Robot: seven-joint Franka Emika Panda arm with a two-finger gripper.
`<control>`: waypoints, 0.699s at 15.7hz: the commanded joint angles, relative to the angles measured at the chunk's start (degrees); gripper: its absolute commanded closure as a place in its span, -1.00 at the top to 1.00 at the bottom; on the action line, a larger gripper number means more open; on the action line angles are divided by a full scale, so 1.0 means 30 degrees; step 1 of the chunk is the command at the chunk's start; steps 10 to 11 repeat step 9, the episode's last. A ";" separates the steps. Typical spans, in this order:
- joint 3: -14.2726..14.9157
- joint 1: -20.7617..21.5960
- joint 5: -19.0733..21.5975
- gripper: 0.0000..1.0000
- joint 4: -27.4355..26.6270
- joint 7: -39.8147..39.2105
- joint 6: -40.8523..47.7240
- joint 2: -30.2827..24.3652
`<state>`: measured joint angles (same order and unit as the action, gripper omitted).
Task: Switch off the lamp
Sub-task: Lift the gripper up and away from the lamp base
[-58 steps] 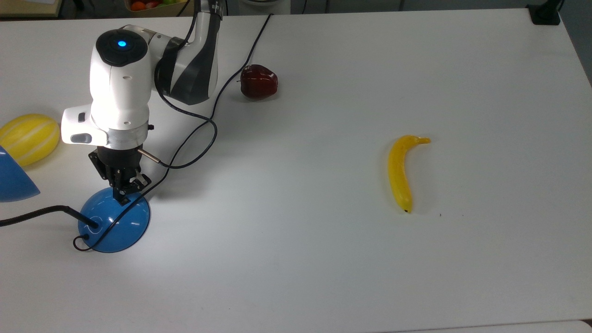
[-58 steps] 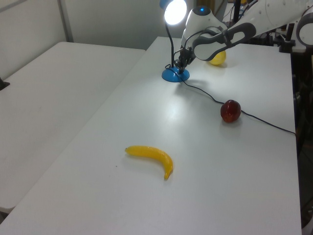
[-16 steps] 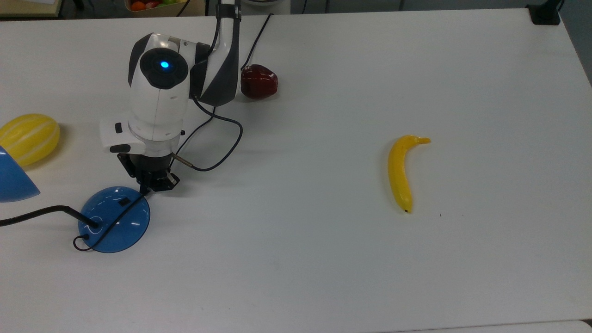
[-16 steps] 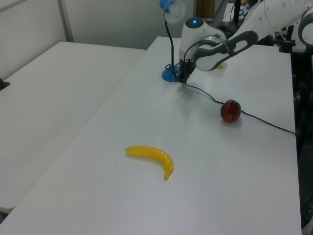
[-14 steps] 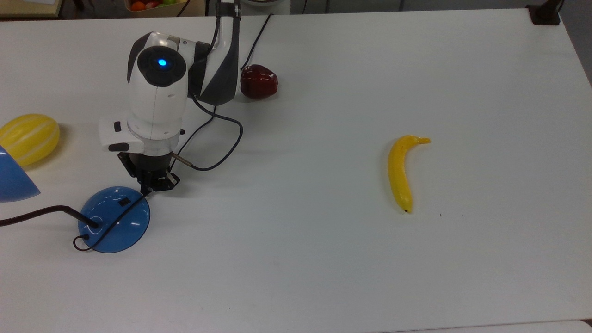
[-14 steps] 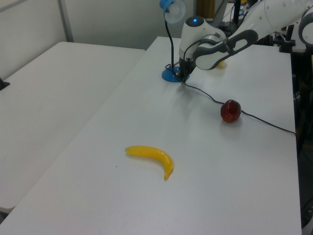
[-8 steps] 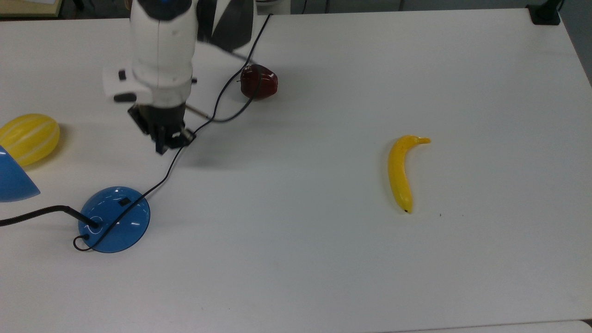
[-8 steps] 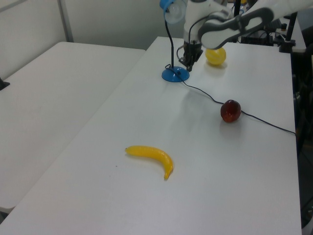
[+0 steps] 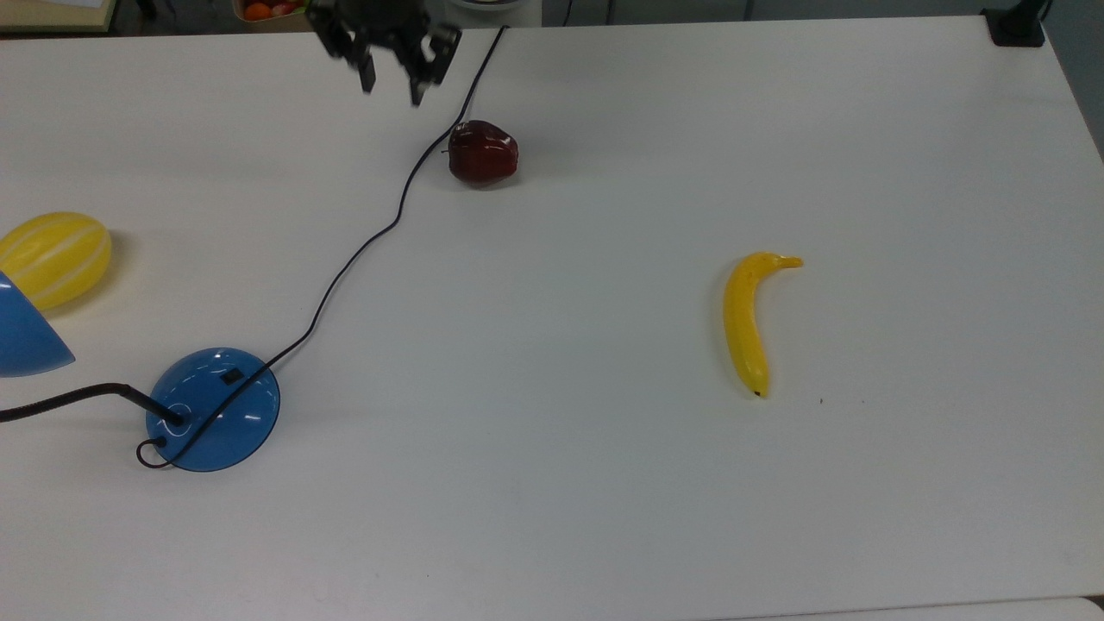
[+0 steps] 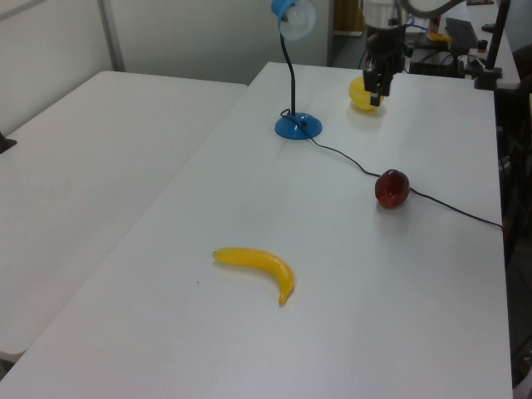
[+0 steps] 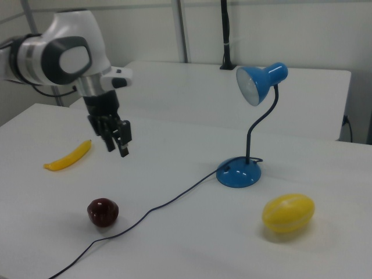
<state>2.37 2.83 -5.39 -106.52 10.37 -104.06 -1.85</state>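
Note:
The lamp stands at the top view's left: glossy blue dome base with a small black switch, a black bendy neck, and a blue cone shade. In the right view its shade is dark, with no glow. My gripper hangs high above the table near the top view's upper edge, far from the base. Its fingers are open with nothing between them. It also shows in the right view, left of the lamp base, and in the left view.
The lamp's thin black cord runs from the base past a dark red apple. A yellow striped melon lies at the top view's left edge. A banana lies at the top view's right.
The lamp was glowing 3.7 s ago and is dark now. My gripper has lifted off the base and pulled up and away toward the top view's upper edge.

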 commanded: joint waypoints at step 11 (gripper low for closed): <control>0.0059 0.0025 0.1386 1.00 0.0115 -0.1553 0.2313 -0.1875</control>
